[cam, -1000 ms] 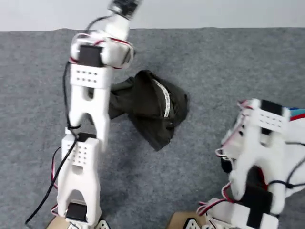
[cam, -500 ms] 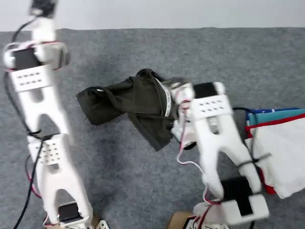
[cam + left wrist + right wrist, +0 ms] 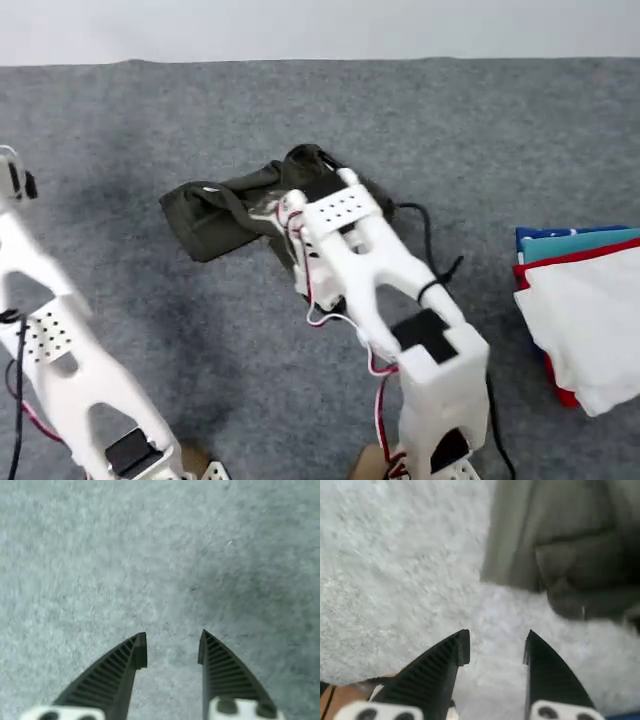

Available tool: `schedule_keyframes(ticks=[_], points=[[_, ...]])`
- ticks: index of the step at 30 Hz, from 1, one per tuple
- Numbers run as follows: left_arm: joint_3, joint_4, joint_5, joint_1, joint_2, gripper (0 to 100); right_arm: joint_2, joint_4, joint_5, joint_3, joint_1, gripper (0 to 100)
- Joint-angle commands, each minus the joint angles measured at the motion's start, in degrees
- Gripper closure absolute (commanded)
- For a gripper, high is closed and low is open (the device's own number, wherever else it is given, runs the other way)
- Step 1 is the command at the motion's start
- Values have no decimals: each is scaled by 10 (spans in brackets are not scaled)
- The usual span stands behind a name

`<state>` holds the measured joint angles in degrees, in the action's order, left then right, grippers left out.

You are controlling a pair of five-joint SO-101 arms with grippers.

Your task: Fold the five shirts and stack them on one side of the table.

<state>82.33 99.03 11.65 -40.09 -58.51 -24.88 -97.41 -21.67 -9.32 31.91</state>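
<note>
Both your grippers gape empty: left gripper (image 3: 170,650) over bare table (image 3: 480,140), right gripper (image 3: 495,647) beside the crumpled dark shirt (image 3: 222,212) mid-table; folded stack (image 3: 590,320) at the right edge.

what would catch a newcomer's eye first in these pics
A crumpled dark olive shirt lies in the middle of the grey mat, with the right arm stretched across it and the right gripper open beside its edge. At the mat's right edge sits a stack of folded shirts, white on top.
</note>
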Motion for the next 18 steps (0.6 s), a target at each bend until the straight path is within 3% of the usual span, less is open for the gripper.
schedule_keyframes(ticks=[1, 9, 18], points=[[21, 13, 6, -4, 0, 823, -23, -4, -11, -76, 15, 800], [22, 10, 7, -1, -4, 823, -98, -23, -11, -142, 47, 801], [22, 10, 7, -1, -4, 823, -176, -7, -14, -162, 29, 801]])
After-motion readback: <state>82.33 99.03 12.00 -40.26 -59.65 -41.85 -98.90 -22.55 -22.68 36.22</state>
